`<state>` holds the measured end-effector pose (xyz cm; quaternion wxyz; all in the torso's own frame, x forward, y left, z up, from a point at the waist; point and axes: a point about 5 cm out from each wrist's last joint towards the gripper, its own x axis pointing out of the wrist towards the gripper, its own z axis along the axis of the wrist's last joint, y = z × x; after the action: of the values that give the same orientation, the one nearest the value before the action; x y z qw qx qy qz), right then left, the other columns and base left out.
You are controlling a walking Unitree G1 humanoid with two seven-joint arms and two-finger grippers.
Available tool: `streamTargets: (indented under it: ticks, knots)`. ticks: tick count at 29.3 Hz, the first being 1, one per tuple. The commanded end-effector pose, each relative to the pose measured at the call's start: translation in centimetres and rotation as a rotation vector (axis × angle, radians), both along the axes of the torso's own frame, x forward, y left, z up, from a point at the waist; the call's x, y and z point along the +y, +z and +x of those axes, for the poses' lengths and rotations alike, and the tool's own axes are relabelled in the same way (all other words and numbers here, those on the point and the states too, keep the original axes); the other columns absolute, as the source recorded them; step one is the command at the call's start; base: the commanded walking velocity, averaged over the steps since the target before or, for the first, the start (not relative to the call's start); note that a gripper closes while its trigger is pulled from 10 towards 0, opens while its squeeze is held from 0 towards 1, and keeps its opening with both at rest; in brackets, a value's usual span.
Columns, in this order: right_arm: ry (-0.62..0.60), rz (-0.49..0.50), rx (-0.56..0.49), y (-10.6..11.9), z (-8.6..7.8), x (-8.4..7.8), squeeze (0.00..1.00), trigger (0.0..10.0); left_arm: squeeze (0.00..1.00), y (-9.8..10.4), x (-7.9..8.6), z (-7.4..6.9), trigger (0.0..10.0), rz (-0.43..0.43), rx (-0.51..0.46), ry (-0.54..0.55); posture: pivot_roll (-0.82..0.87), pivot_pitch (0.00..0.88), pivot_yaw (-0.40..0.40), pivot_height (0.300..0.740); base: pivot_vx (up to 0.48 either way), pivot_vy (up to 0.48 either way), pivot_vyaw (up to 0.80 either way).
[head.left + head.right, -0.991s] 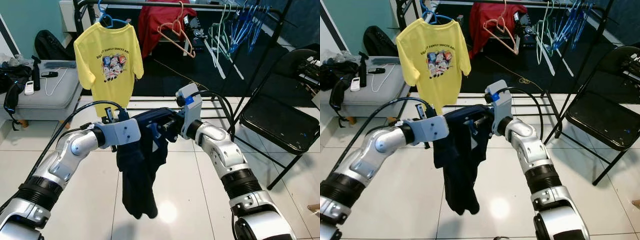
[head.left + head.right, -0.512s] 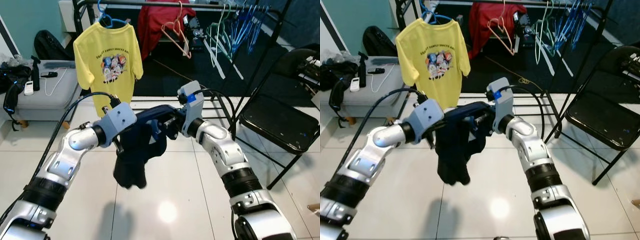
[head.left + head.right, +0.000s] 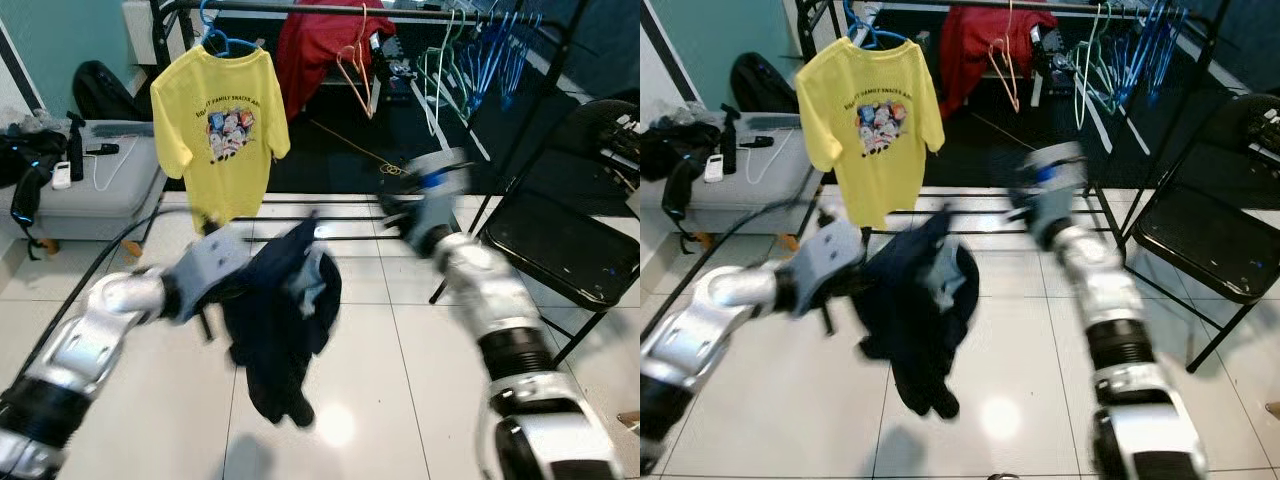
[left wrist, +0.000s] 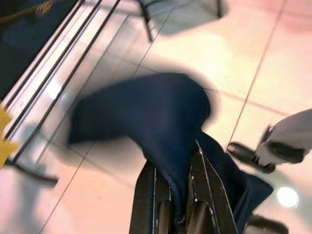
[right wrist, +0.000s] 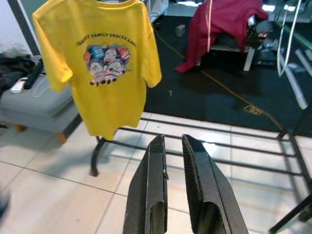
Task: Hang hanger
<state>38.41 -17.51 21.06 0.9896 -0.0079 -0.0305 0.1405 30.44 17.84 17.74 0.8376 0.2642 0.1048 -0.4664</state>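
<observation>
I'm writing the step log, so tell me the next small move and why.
Probably keep the left gripper low with the dark garment and shift it a little left. Its jaws are clamped on the cloth, which dangles well below the rail over the tiled floor. The right gripper holds nothing, jaws close together, facing the yellow T-shirt.

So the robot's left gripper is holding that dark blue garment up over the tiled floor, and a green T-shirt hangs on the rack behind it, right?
Not quite: the T-shirt on the rack is yellow, not green, as the left eye view shows. The rest holds: the left gripper is shut on the dark blue garment, which hangs over the tiled floor.
</observation>
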Motion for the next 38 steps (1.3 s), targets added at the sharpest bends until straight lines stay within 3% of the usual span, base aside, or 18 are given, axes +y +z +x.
streamTargets:
  ticks: [1,3,10,12,14,18,19,20,23,25,27,29,31,34,35,36,37,38]
  knots:
    - [-0.014,0.005,0.031,-1.0,0.1,0.3,0.00,10.0,0.00,1.3,-1.0,-0.6,0.0,-0.029,0.015,-0.072,-0.03,0.099,-0.021,0.740,0.000,0.000,0.00]
    - [-0.080,0.032,0.038,-1.6,0.1,-0.6,0.00,10.0,0.00,1.6,-1.2,-1.0,0.0,-0.050,0.071,-0.089,-0.03,0.100,-0.016,0.740,0.000,0.000,0.00]
    - [-0.100,0.022,0.059,-2.5,-0.3,-1.3,0.00,10.0,0.00,2.1,-1.4,-0.6,0.0,-0.081,0.026,-0.094,-0.03,0.106,-0.012,0.740,0.000,0.000,0.00]
    - [0.016,0.000,0.061,-3.7,-1.0,-0.3,0.00,10.0,0.00,2.9,-1.8,-0.2,0.0,-0.118,-0.099,-0.128,-0.03,0.111,-0.008,0.740,0.000,0.000,0.00]
    - [0.016,0.000,0.061,-3.7,-1.0,-0.3,0.00,10.0,0.00,2.9,-1.8,-0.2,0.0,-0.118,-0.099,-0.128,-0.03,0.111,-0.008,0.740,0.000,0.000,0.00]
    - [0.135,0.015,0.043,-4.3,-1.7,1.0,0.00,10.0,0.00,3.4,-1.9,-0.2,0.0,-0.116,-0.159,-0.155,-0.03,0.113,-0.002,0.740,0.000,0.000,0.00]
    - [0.215,0.006,0.027,-4.7,-2.3,1.6,0.00,10.0,0.00,3.5,-1.5,-0.2,0.0,-0.065,-0.194,-0.159,-0.02,0.112,0.001,0.740,0.000,0.000,0.00]
    - [0.215,0.006,0.027,-4.7,-2.3,1.6,0.00,10.0,0.00,3.5,-1.5,-0.2,0.0,-0.065,-0.194,-0.159,-0.02,0.112,0.001,0.740,0.000,0.000,0.00]
    - [0.335,-0.038,-0.025,-5.4,-3.7,1.4,0.00,10.0,0.00,3.7,-0.1,0.0,0.0,0.152,-0.290,-0.167,-0.02,0.116,0.005,0.740,0.000,0.000,0.00]
    - [0.335,-0.038,-0.025,-5.4,-3.7,1.4,0.00,10.0,0.00,3.7,-0.1,0.0,0.0,0.152,-0.290,-0.167,-0.02,0.116,0.005,0.740,0.000,0.000,0.00]
    - [0.354,-0.065,-0.048,-5.4,-4.1,0.8,0.00,10.0,0.00,3.6,0.6,0.3,0.0,0.255,-0.351,-0.167,-0.02,0.116,0.006,0.740,0.000,0.000,0.00]
    - [0.354,-0.065,-0.048,-5.4,-4.1,0.8,0.00,10.0,0.00,3.6,0.6,0.3,0.0,0.255,-0.351,-0.167,-0.02,0.116,0.006,0.740,0.000,0.000,0.00]
    - [0.394,-0.244,-0.069,-6.2,-4.6,0.2,0.00,10.0,0.00,3.4,1.6,1.3,0.0,0.335,-0.485,-0.132,-0.03,0.117,0.009,0.740,0.000,0.000,0.00]
    - [0.394,-0.244,-0.069,-6.2,-4.6,0.2,0.00,10.0,0.00,3.4,1.6,1.3,0.0,0.335,-0.485,-0.132,-0.03,0.117,0.009,0.740,0.000,0.000,0.00]
    - [0.445,-0.305,-0.057,-6.9,-5.0,0.0,0.00,10.0,0.00,3.7,1.9,1.8,0.0,0.338,-0.582,-0.099,-0.03,0.117,0.007,0.740,0.000,0.000,0.00]
    - [0.485,-0.312,-0.033,-7.5,-5.1,-0.2,0.38,10.0,0.00,3.9,2.0,2.0,0.0,0.331,-0.640,-0.080,-0.03,0.117,0.004,0.740,0.000,0.000,0.00]
    - [0.530,-0.271,-0.015,-7.7,-5.3,-0.4,1.00,10.0,0.00,4.1,1.9,2.0,0.0,0.308,-0.678,-0.093,-0.03,0.118,0.001,0.740,0.000,0.000,0.00]
    - [0.530,-0.271,-0.015,-7.7,-5.3,-0.4,1.00,10.0,0.00,4.1,1.9,2.0,0.0,0.308,-0.678,-0.093,-0.03,0.118,0.001,0.740,0.000,0.000,0.00]
